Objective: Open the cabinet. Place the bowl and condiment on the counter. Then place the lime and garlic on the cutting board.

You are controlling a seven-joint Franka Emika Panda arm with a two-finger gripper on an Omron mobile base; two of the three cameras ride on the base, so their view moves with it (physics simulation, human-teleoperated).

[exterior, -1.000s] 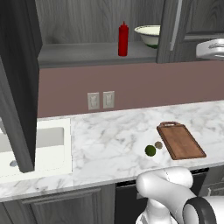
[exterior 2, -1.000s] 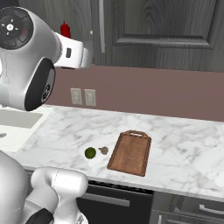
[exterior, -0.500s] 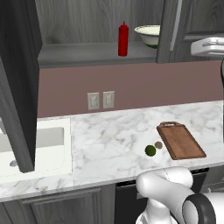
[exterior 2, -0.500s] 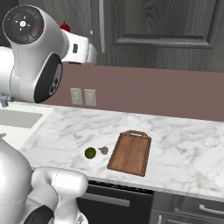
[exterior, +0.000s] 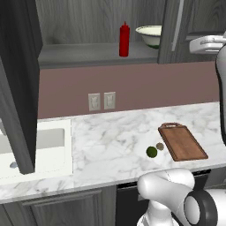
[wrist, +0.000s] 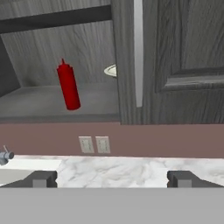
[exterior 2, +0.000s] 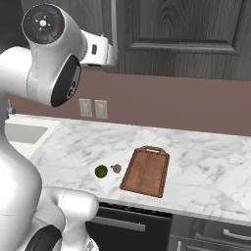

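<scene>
Cabinet (exterior: pixel 17 84): left door swung open at left of frame in the left base view; right door (wrist: pixel 175 61) shut, its slim bar handle (wrist: pixel 138 52) running vertically at centre top of the hand view.

Condiment (wrist: pixel 68 85): upright on the cabinet shelf (exterior: pixel 88 55), left of centre in the hand view, long axis vertical, leaning slightly. Lies ahead of and to the left of the claw (wrist: pixel 111 179).

Bowl (exterior: pixel 150 36): on the same shelf, to the right of the condiment, partly hidden behind the edge of the shut door. Seen in the hand view as a pale sliver just left of that door edge.

Claw: wide open, empty, both tips low in the hand view, facing the shelf from well back. Nothing between the tips.

Lime (exterior: pixel 151 152) and garlic (exterior: pixel 160 146): on the table (exterior: pixel 110 141), just beside each other, close to the left edge of the cutting board (exterior: pixel 182 141) but not on it.

Judged next requirement: shift left and forward to bring the condiment between the tips, closing across its narrow upright body. Judged risk: the shut right door crowds access to the bowl.
</scene>
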